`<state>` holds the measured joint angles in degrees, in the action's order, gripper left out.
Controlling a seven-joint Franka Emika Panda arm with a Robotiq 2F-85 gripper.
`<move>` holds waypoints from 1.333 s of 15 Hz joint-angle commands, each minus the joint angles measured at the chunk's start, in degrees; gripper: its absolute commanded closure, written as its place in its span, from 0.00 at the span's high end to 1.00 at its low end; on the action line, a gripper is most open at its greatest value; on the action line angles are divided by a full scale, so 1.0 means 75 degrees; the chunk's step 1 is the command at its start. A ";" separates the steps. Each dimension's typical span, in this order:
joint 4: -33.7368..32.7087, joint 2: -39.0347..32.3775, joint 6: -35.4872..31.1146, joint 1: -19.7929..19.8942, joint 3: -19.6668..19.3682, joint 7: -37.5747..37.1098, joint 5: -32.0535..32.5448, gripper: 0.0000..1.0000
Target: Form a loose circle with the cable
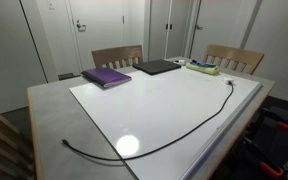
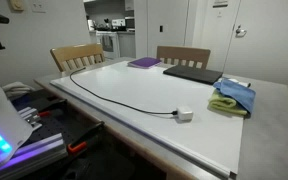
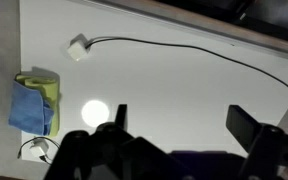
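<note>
The black cable lies in a long open curve across the white tabletop, one end near the front corner and the other near the far edge. In an exterior view the cable ends at a small white plug block. In the wrist view the cable runs from the white plug off to the right. My gripper is open and empty, well above the table and apart from the cable. It does not show in the exterior views.
A purple notebook, a black laptop and a blue and green cloth lie along the far side. Two wooden chairs stand behind the table. The table edge runs beyond the cable.
</note>
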<state>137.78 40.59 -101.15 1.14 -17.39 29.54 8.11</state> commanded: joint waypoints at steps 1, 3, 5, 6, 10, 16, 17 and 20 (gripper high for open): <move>-0.0019 -0.0021 0.0015 0.0067 0.0052 0.0037 -0.0041 1.00; -0.0022 -0.0122 -0.0069 -0.0036 0.0156 -0.0002 -0.0090 1.00; 0.0015 -0.0211 -0.0173 -0.0195 0.0352 -0.0094 -0.0197 1.00; 0.0075 -0.0278 -0.0280 -0.0325 0.0497 -0.0170 -0.0309 1.00; 0.0141 -0.0785 -0.0599 -0.0869 0.1145 -0.0572 -0.0790 1.00; -0.0053 -0.2319 -0.1481 -0.1314 0.2163 -0.1410 -0.0946 1.00; -0.0123 -0.2635 -0.1630 -0.1337 0.2286 -0.1529 -0.0926 1.00; -0.0270 -0.3438 -0.1889 -0.1406 0.2578 -0.1829 -0.1124 1.00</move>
<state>138.52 21.49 -114.01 -9.20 0.24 17.52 1.18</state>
